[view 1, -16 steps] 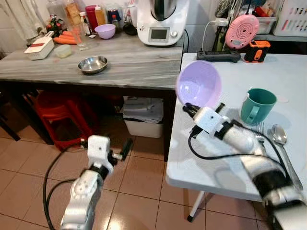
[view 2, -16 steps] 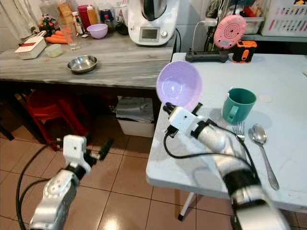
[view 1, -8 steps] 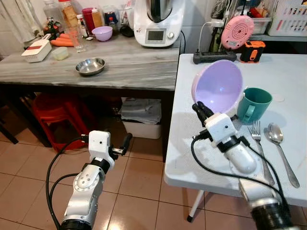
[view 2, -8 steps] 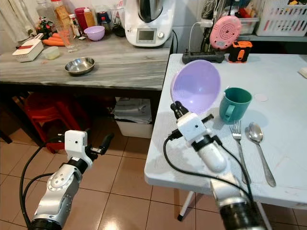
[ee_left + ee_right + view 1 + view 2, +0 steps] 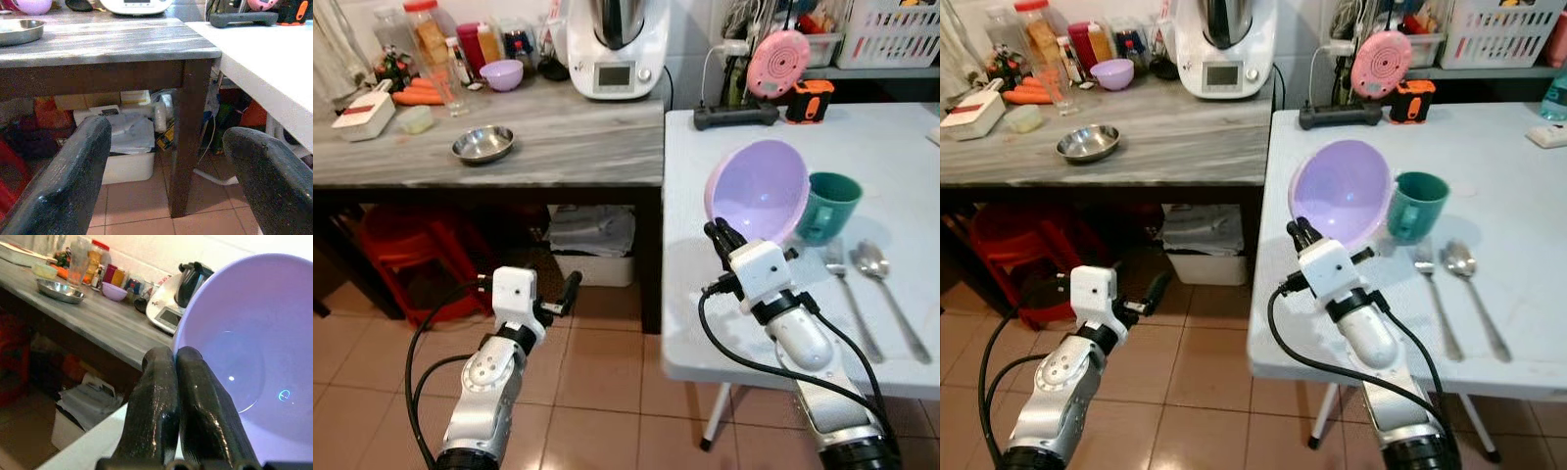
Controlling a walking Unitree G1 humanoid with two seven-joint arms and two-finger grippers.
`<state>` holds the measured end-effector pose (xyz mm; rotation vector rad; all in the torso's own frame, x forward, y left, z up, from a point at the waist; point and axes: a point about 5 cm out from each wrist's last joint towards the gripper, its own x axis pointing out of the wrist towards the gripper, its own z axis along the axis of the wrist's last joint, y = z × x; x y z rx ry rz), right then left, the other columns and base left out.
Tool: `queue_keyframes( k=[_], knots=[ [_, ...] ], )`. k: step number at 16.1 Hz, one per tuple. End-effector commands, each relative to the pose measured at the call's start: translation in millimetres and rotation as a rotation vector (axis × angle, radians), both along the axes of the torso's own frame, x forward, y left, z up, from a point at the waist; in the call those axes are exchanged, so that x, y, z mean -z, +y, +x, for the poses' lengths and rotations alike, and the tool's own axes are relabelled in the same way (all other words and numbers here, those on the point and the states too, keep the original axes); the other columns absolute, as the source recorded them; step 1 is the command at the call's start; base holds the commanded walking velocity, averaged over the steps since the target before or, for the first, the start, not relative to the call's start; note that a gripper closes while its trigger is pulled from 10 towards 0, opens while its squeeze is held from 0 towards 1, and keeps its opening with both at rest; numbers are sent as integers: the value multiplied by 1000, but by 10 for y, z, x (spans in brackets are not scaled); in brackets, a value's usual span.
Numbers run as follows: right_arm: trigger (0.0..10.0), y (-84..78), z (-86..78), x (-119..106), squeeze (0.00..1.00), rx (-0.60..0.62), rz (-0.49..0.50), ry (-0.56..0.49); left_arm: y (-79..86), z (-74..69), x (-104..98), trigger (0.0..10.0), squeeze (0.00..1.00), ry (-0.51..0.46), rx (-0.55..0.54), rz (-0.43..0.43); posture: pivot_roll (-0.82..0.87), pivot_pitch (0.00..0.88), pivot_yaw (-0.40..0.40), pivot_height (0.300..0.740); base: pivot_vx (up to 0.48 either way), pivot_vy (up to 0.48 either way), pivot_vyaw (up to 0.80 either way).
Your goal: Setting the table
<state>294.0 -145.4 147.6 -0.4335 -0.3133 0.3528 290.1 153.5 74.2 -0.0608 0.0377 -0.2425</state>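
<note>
My right gripper (image 5: 717, 233) is shut on the near rim of a large purple bowl (image 5: 759, 191). It holds the bowl tilted over the white table (image 5: 901, 147), with the hollow side facing me. The bowl's far edge is against or just in front of a teal mug (image 5: 832, 201). A fork (image 5: 847, 294) and a spoon (image 5: 886, 294) lie side by side to the right of the bowl. In the right wrist view both fingers (image 5: 161, 396) press together on the bowl (image 5: 254, 347). My left gripper (image 5: 563, 294) hangs open low over the tiled floor, facing the counter.
A grey wooden counter (image 5: 568, 127) on the left carries a steel bowl (image 5: 482, 144), a small purple bowl (image 5: 501, 74) and a kitchen machine (image 5: 617, 44). Under it are a red stool (image 5: 401, 245) and a white box (image 5: 592, 245). A power strip (image 5: 736, 116) lies at the table's back.
My right gripper has carried the purple bowl rightward and down over the table, up beside the teal mug. The camera has shifted. The left gripper stays low and open.
</note>
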Motion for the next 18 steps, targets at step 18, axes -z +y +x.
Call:
queue_keyframes(
  k=[18],
  knots=[
    [10000,-15,-31,-69,0,12,11,-22,48,57,23,10000,0,-5,-19,10,-45,0,124,740,0,422,-246]
  ],
)
